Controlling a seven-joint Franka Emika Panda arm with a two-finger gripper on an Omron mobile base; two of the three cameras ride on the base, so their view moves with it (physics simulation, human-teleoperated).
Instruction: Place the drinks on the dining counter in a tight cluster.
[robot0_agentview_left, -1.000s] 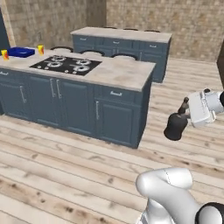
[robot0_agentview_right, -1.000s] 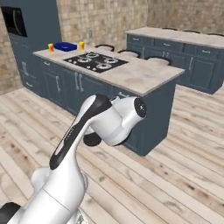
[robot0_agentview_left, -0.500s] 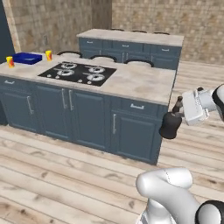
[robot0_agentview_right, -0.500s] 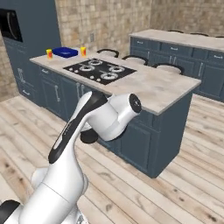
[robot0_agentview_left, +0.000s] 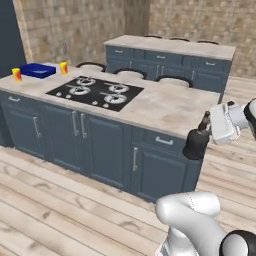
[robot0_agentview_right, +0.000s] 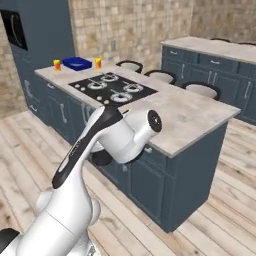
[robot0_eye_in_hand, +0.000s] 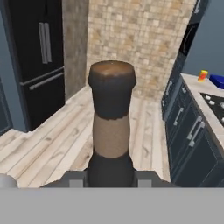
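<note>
Jaws apparently tight on blk bottle (robot0_agentview_left: 196, 144)

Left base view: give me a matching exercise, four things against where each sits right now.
Things:
1. squat black bottle
2. blue tray
3. black cooktop
4. gripper

Places:
A. set into the dining counter top
B. shut on the bottle's neck, beside the counter's near corner
C. far end of the counter, between two small yellow-red jars
D. held in the air off the counter's edge

Pairs: 1-D, 2-C, 3-A, 4-B
</note>
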